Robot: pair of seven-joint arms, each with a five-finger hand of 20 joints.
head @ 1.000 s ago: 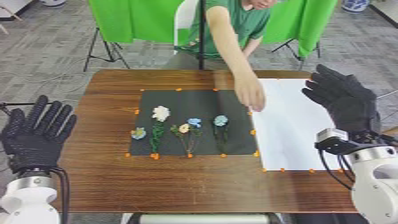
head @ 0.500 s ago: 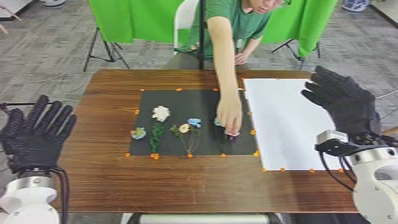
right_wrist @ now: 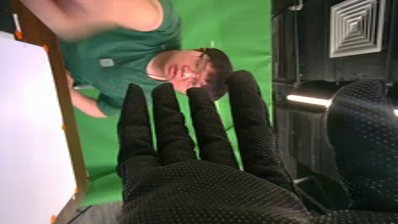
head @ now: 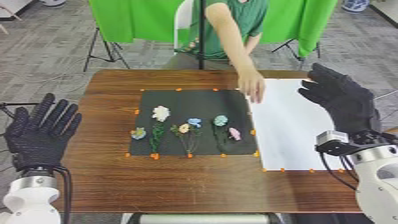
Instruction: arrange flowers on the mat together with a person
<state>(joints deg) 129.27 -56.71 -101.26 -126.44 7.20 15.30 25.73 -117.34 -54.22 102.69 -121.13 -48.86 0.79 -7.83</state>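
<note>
Compared with the earlier frames, the pink flower now lies uncovered on the right part of the dark mat. Half a second ago the person's hand was over it; now this hand has gone back to the far side, where the mat and the white sheet meet. I cannot tell if it touches them.

The right hand is open, with straight fingers a little apart and the thumb well away from them; it holds nothing. The left hand is left of the table, its fingers straight and spread, also with nothing in it.

The pink flower has its long axis roughly from near to far, with the far end leaning to left. It is just to the right of the pale blue-green flower, whose bloom points far and stem comes near. The white flower, more to left, points far also.
</note>
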